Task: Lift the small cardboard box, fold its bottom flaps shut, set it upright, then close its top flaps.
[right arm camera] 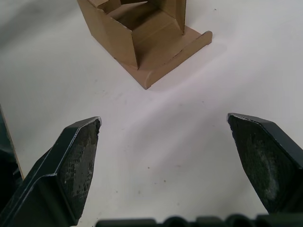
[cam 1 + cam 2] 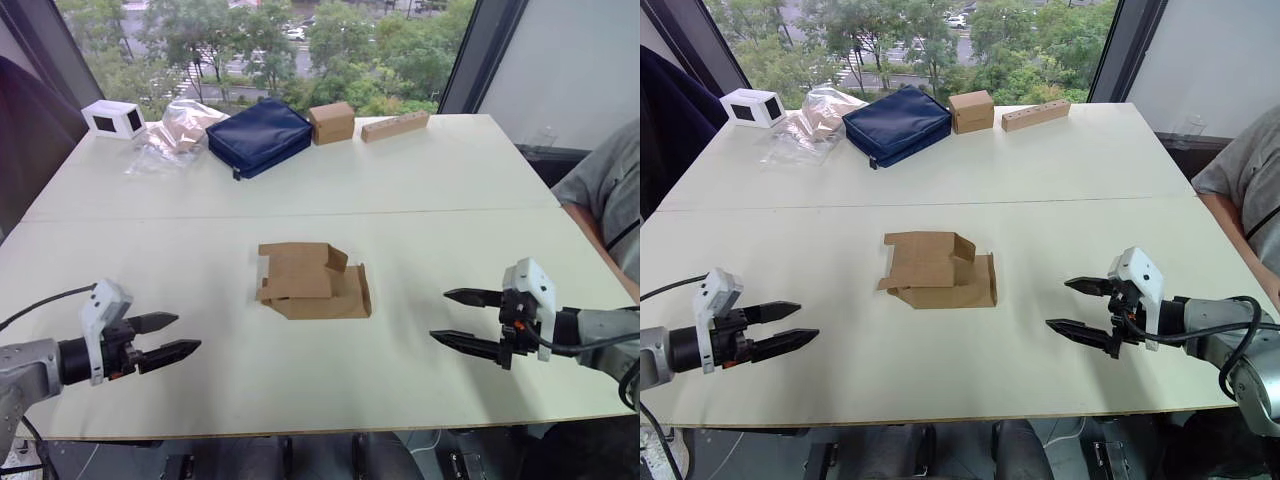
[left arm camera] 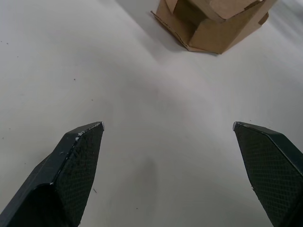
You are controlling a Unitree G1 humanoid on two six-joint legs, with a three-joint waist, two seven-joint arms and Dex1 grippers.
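Observation:
The small cardboard box (image 2: 312, 281) lies on its side in the middle of the white table (image 2: 420, 170), plain brown, its flaps spread loose at both ends; the top flaps cannot be told from the bottom ones. My left gripper (image 2: 172, 336) hovers open over the table's near left part, a good way left of the box, fingers pointing toward it. My right gripper (image 2: 452, 318) hovers open at the near right, also apart from the box. The box's open end (image 1: 142, 28) faces the right wrist view, and one corner of the box (image 3: 213, 23) appears in the left wrist view.
Along the far edge stand a white device (image 2: 113, 118), a crumpled clear bag (image 2: 175, 132), a navy pouch (image 2: 259, 136), a smaller brown cube-like box (image 2: 331, 122) and a long tan block (image 2: 395, 125). A person's sleeve (image 2: 605, 195) is at the right edge.

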